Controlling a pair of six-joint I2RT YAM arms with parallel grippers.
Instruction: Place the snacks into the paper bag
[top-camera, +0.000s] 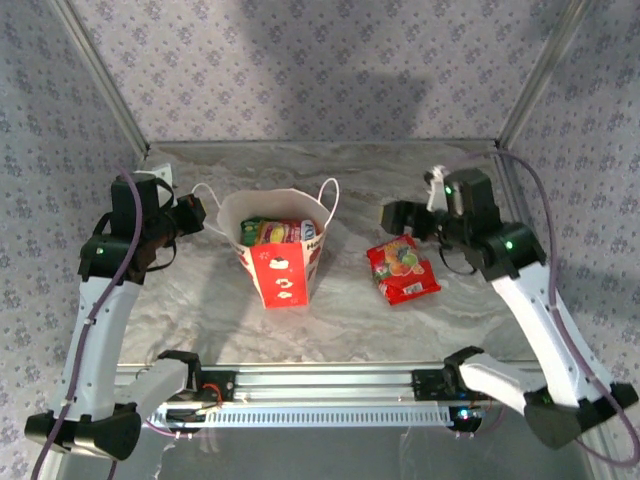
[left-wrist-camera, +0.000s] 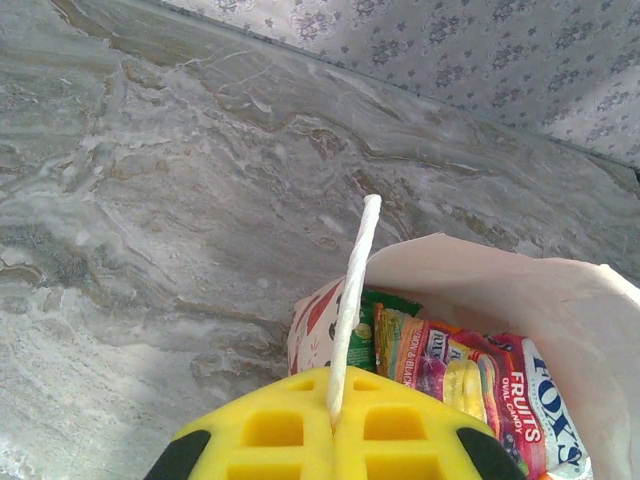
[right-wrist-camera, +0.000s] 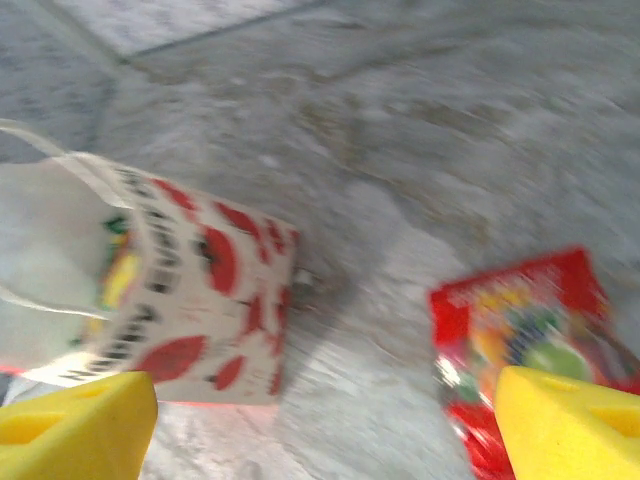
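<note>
Beside the paper bag (top-camera: 283, 272), the left hand (left-wrist-camera: 335, 425) pinches its cord handle (left-wrist-camera: 352, 290); the right hand (right-wrist-camera: 320, 400), spread empty, should next close on the red packet (top-camera: 403, 268).

Your two arms wear one livery: white tubular links and black joint housings on the left arm (top-camera: 95, 320) and the right arm (top-camera: 548, 325). A grey-purple cable (top-camera: 72, 370) trails along each, and small green lights (top-camera: 510, 243) glow on the black housings. The left fingers (left-wrist-camera: 270, 430) are yellow, moulded with square recesses and black corners; the right fingers (right-wrist-camera: 570, 420) are yellow wedges with recesses too. Both bases sit on a silver slotted rail (top-camera: 320, 412).
</note>
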